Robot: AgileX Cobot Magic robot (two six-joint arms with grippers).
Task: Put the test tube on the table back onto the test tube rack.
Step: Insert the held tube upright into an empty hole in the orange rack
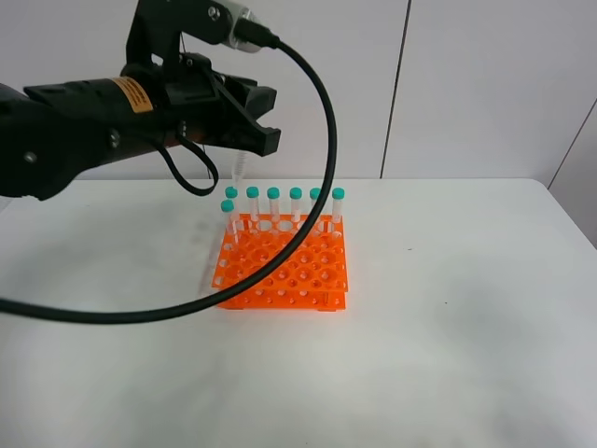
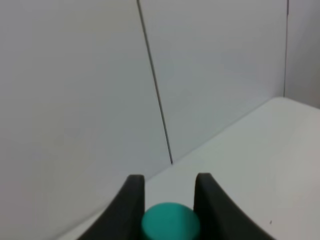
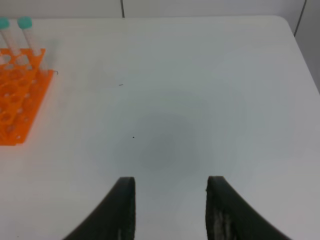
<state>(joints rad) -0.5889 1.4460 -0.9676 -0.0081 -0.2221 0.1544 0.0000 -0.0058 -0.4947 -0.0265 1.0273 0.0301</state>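
My left gripper point(image 2: 170, 181) is shut tight on the tube point(image 2: 170, 222), at its green cap. The tube hangs in the air near the rack's point(image 1: 280, 266) back left corner. My right gripper point(image 3: 171, 184) is partly open over the table point(image 3: 200, 75) and holds nothing.

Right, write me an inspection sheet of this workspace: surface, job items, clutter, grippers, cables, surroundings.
Surface: white table, bare apart from a few tiny dark specks.
Job's things: orange test tube rack stands on the table with seven capped tubes upright along its far row and left edge. The test tube is off the table, held above the rack's far left corner.
Clutter: nothing seen.
Grippers: left gripper shut on the test tube at its teal cap. Right gripper open, nothing between its fingers, over bare table.
Cables: black cable loops from the left arm, crossing in front of the rack in the high view.
Surroundings: white wall panels with dark seams.
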